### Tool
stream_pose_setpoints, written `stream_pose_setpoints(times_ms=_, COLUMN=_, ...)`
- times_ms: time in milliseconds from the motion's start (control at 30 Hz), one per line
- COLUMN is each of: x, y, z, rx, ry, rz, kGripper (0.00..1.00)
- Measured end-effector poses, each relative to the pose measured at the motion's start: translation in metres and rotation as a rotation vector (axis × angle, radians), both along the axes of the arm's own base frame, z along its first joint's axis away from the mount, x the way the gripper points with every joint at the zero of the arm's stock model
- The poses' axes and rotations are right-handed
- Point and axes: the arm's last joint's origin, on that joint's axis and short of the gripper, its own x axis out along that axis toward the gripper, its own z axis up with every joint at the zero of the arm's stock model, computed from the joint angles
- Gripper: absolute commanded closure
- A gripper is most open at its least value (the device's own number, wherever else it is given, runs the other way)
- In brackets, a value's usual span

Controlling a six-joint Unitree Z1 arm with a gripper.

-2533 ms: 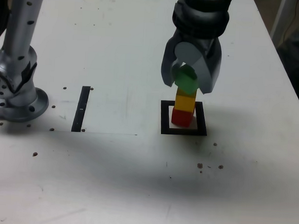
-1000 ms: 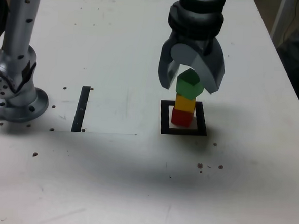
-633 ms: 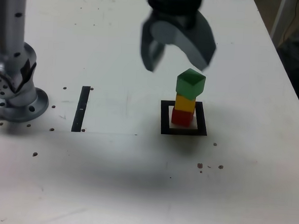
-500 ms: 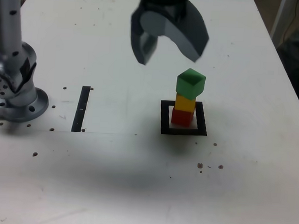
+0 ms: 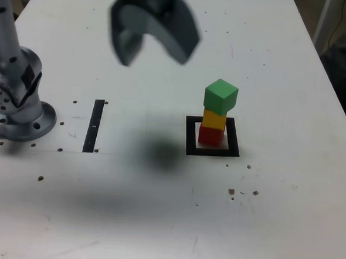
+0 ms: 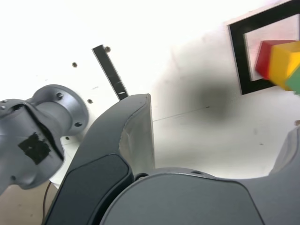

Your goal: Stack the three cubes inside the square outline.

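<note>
Up and away have gone the jaws [image 5: 153, 37], wide open and holding nothing, leaving the green cube [image 5: 221, 97] on the yellow cube [image 5: 214, 118] and red cube [image 5: 210, 135] inside the square outline [image 5: 212, 150], well apart from them, a light, hard, tippy tower best gripped by flat sides.

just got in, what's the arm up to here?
The stacking looks finished. A red cube, a yellow cube and a green cube stand in one tower inside the black square outline, green on top and turned a little off the others. The gripper is open, empty, and hangs high above the table, toward the exterior view's left of the tower.
</note>
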Motion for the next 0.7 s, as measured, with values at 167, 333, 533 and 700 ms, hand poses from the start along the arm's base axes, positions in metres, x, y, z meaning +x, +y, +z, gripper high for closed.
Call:
stream_pose_setpoints(times_ms=167, x=-0.03, y=0.01, z=-0.018, rx=0.012, ry=-0.007, rz=0.061, kGripper=0.01)
stream_pose_setpoints(times_ms=333, x=-0.044, y=0.015, z=-0.051, rx=0.012, ry=0.052, rz=0.09, kGripper=0.01)
stream_pose_setpoints(times_ms=533, x=-0.057, y=0.016, z=-0.078, rx=-0.003, ry=0.032, rz=0.132, kGripper=0.01)
stream_pose_setpoints(times_ms=700, x=-0.069, y=0.017, z=-0.087, rx=0.016, ry=0.014, rz=0.214, kGripper=0.01)
